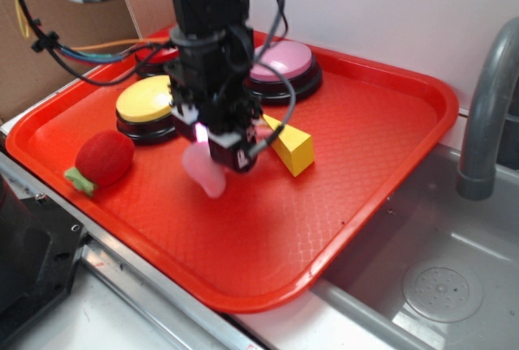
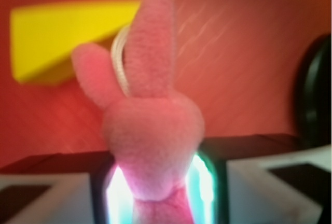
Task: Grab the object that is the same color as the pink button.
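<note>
Fuzzy pink bunny (image 2: 153, 130) fills my wrist view, ears up, body pinched between my two fingers (image 2: 67, 187), glowing light at either flank. So my hand (image 1: 212, 151) is clamped on the bunny, holding it above the tray floor; whether its lower end touches the tray I cannot tell, it blurs in the exterior view. White loop shows between the ears.

Beyond the ears: yellow wedge block (image 2: 67, 37), hard, flat-faced, lying on the ribbed red tray (image 1: 357, 164). Block sits just beside my hand on the sink side.

Open room: near and right parts of the tray are bare, raised rim all round. Plush strawberry (image 1: 101, 160), red with a green leaf, lies near the left rim.

Farther back: yellow button (image 1: 146, 103), glossy dome on a black base, partly behind my arm. Pink button (image 1: 284, 62) near the far rim, also partly covered. Red button (image 1: 158, 58) mostly hidden by cables.

Grey faucet (image 1: 486, 107) and steel sink (image 1: 438, 285) beyond the tray's right edge, faucet cut off at the frame.
</note>
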Robot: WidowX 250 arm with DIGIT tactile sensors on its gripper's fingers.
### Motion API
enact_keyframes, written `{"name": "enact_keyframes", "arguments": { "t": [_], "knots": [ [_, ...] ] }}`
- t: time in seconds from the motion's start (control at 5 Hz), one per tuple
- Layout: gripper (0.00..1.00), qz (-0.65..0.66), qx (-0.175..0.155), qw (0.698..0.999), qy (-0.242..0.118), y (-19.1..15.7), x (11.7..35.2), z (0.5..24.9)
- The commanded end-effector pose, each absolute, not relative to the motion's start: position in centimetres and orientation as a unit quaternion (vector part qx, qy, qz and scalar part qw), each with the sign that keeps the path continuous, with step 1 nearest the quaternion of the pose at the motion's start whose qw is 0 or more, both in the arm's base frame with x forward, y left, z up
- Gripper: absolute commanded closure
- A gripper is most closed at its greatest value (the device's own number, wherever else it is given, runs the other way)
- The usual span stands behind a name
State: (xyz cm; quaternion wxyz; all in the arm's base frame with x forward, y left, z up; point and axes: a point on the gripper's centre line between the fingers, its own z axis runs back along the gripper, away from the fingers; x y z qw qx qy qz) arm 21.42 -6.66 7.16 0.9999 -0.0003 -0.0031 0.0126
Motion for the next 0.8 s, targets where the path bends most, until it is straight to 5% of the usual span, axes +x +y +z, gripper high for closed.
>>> {"name": "enact_keyframes", "arguments": {
  "t": [0.0, 0.4, 0.6],
  "knots": [
    [1.00, 0.076, -0.019, 0.994, -0.074, -2.5, 22.7, 18.7],
    [1.00, 0.099, -0.010, 0.991, -0.090, 0.7, 20.9, 22.0],
    [1.00, 0.096, 0.018, 0.994, -0.045, 0.8, 20.1, 21.7]
  ]
}}
